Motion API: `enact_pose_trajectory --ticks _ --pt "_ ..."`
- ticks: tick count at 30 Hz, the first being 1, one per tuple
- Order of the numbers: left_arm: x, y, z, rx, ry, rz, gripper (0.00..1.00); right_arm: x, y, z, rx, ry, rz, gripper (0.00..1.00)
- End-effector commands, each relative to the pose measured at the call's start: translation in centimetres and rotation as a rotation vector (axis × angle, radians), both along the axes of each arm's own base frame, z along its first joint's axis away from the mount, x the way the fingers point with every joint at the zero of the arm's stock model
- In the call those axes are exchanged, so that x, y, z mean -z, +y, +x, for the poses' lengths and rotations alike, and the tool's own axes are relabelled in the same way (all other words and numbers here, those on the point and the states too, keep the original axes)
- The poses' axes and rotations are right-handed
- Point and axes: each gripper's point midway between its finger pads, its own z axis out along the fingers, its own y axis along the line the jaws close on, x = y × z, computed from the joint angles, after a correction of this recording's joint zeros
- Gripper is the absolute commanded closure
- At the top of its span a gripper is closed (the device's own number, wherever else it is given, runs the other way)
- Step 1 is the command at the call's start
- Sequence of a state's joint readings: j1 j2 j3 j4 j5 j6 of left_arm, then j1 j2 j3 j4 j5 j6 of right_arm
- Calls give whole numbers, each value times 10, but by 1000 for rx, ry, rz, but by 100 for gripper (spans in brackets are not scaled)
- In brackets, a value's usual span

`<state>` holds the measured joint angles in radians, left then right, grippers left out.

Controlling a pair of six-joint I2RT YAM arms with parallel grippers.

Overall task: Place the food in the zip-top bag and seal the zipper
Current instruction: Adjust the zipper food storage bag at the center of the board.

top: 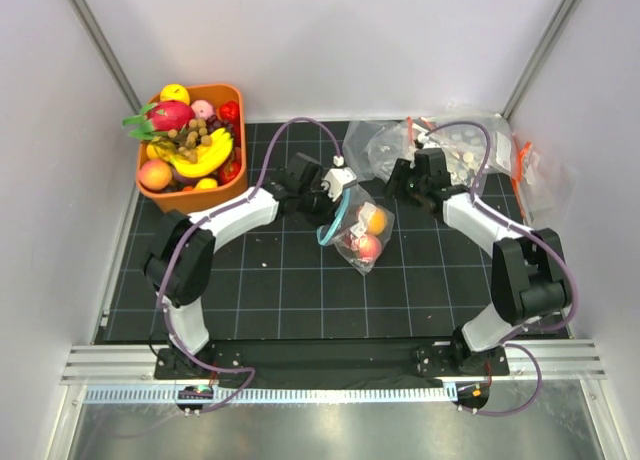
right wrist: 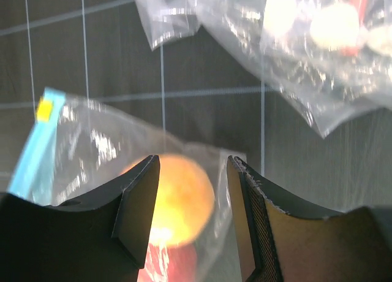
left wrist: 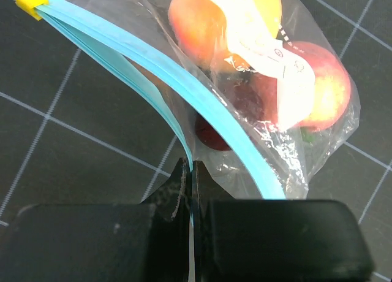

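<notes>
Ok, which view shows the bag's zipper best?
The left wrist view: the teal zipper runs across the frame from its yellow slider to the left hand pinching it, its two strips parted midway. The top external view shows only a small teal arc; the right wrist view catches just the slider end.

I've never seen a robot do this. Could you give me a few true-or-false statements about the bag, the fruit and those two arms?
1. The peach and the orange fruit are both inside the zip-top bag. True.
2. The left jaws are shut on the teal zipper. True.
3. The right jaws are squeezing the orange fruit. False: they stand open, gripping nothing.
4. The banana lies on the black mat. False: it is in the orange basket.
5. The zipper is closed all along. False: its two strips part near the left jaws.
</notes>
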<state>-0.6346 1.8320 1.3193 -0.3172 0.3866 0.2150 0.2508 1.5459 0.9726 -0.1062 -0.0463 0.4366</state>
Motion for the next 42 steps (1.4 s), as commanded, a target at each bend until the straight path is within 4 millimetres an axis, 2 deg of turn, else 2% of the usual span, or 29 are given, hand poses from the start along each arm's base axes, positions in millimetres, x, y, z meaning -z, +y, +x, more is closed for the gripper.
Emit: enact_pose_trajectory --ticks 1,4,6,7,9,10,12,14,15,16,18,19,20,21,22,27,29,30,32,33,34,35,36,38,40,42 --pt "-29 -7 -5 42 -49 -76 100 -14 4 29 37 -45 29 45" --pt "-30 -5 -4 31 -56 -68 100 11 16 20 16 19 65 46" --pt "-31 -3 -3 27 -68 -63 100 15 21 13 13 19 67 46" --pt "-32 -2 -4 26 -70 -64 100 26 29 1 -12 44 63 46" --pt "-34 -2 -7 43 -71 -71 100 28 36 -12 -35 50 58 46" --pt "-38 -3 -10 50 -71 -82 100 36 46 -27 -61 63 28 46" --pt "-39 -5 -18 74 -50 -103 100 35 53 -47 -86 51 -30 45" --pt "-45 -3 -22 70 -51 -115 100 27 59 -75 -108 23 -83 46" --pt "-41 1 -26 64 -42 -105 100 25 60 -84 -112 15 -77 46" --pt "-40 4 -28 60 -44 -99 100 15 63 -103 -139 -18 -62 46" --pt "-35 13 -35 72 -63 -81 100 17 56 -123 -138 -30 -78 46" --pt "-36 13 -35 78 -77 -84 100 6 56 -128 -147 -65 -71 46" --pt "-35 15 -36 84 -80 -82 100 5 52 -133 -148 -68 -76 46" --pt "-35 15 -39 100 -84 -84 100 9 45 -135 -132 -74 -97 46" --pt "-35 14 -40 109 -82 -85 100 -2 43 -133 -128 -125 -88 46" --pt "-39 17 -43 142 -118 -81 100 -18 37 -130 -115 -215 -70 49" --pt "-36 19 -44 146 -127 -78 100 -24 36 -121 -122 -245 -47 51" --pt "-37 19 -43 144 -139 -82 100 -19 25 -115 -98 -230 -29 52" --pt "-34 22 -45 150 -154 -73 100 -38 46 -109 -211 -284 153 54" --pt "-34 21 -45 153 -162 -74 100 -31 31 -103 -180 -279 203 54" --pt "-34 22 -45 150 -170 -72 100 -36 32 -102 -198 -303 256 53" --pt "-32 24 -43 139 -176 -63 100 -53 41 -102 -265 -372 323 52" --pt "-33 24 -43 142 -179 -64 100 -47 42 -101 -264 -352 349 52" --pt "-32 24 -42 136 -182 -57 100 -59 53 -99 -337 -396 392 47" --pt "-32 23 -42 140 -182 -56 100 -60 62 -93 -374 -406 424 39" --pt "-33 21 -41 140 -189 -56 100 -62 69 -89 -409 -415 443 35"
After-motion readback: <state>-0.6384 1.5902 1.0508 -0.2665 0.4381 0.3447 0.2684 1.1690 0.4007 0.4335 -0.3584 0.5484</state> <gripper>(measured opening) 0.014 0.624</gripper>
